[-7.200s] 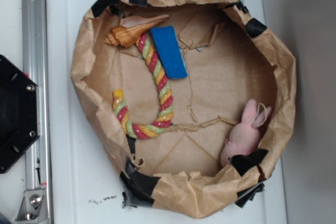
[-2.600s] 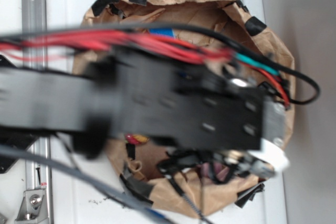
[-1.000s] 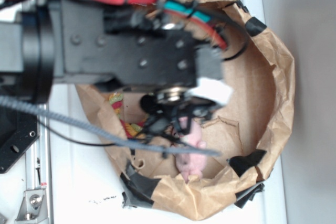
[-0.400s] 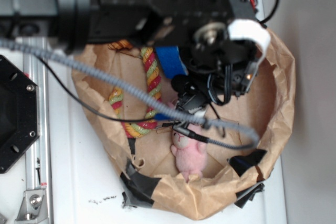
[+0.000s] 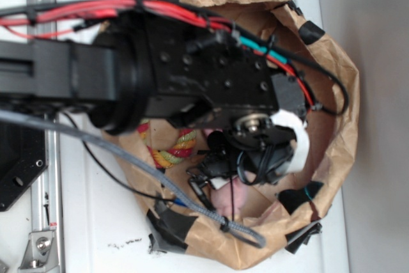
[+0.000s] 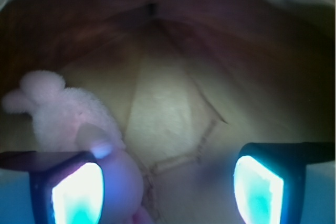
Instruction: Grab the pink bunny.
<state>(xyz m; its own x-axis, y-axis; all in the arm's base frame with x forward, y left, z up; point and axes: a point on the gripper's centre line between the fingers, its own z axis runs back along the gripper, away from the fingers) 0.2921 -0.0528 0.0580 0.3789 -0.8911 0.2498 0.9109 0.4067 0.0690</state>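
Inside the paper bag [image 5: 332, 81], the gripper [image 6: 168, 182], fingers apart, has dropped beside the pink bunny [image 6: 68, 114]

We note crumpled matt brown paper forming the bag [image 5: 332, 81]; inside it, the pink bunny [image 6: 63, 114] looks fuzzy plush, the rope toy [image 5: 172, 151] twisted fibre.
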